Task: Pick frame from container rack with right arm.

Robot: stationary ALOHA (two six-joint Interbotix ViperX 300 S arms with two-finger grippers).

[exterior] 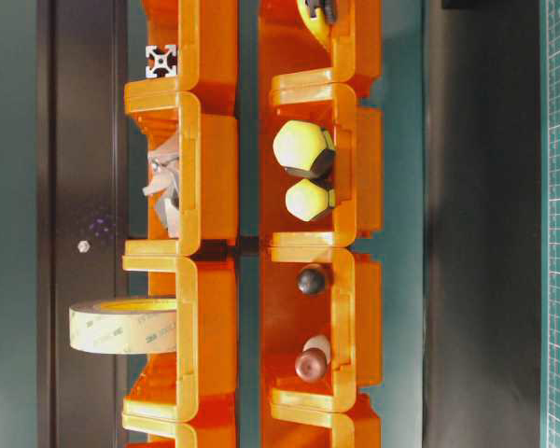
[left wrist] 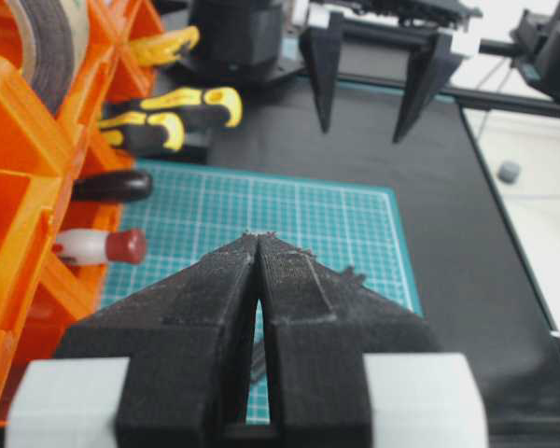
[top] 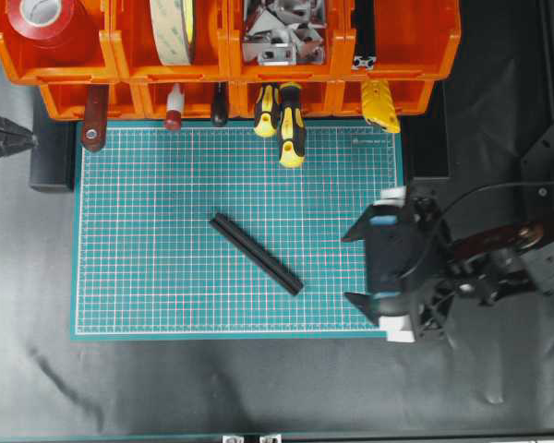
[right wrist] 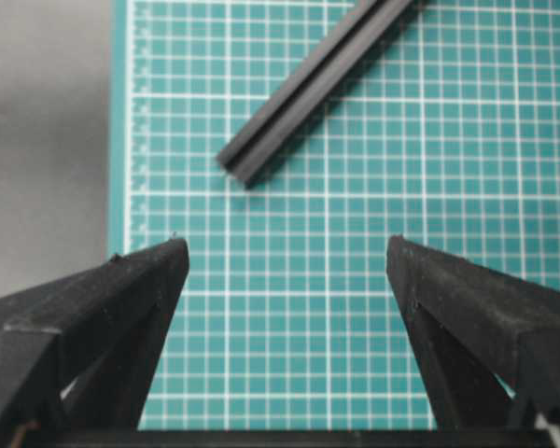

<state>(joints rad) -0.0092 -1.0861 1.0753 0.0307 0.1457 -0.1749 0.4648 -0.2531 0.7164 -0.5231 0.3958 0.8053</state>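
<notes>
A long black grooved frame lies diagonally on the green mat, and its near end shows in the right wrist view. Another black frame stands in the upper right bin of the orange container rack; its slotted end shows in the table-level view. My right gripper is open and empty over the mat's right edge, to the right of the lying frame. My left gripper is shut and empty at the far left.
Yellow-black screwdrivers stick out of the rack's lower bins onto the mat. The upper bins hold a red tape roll, a beige tape roll and metal brackets. A yellow tool is in the lower right bin.
</notes>
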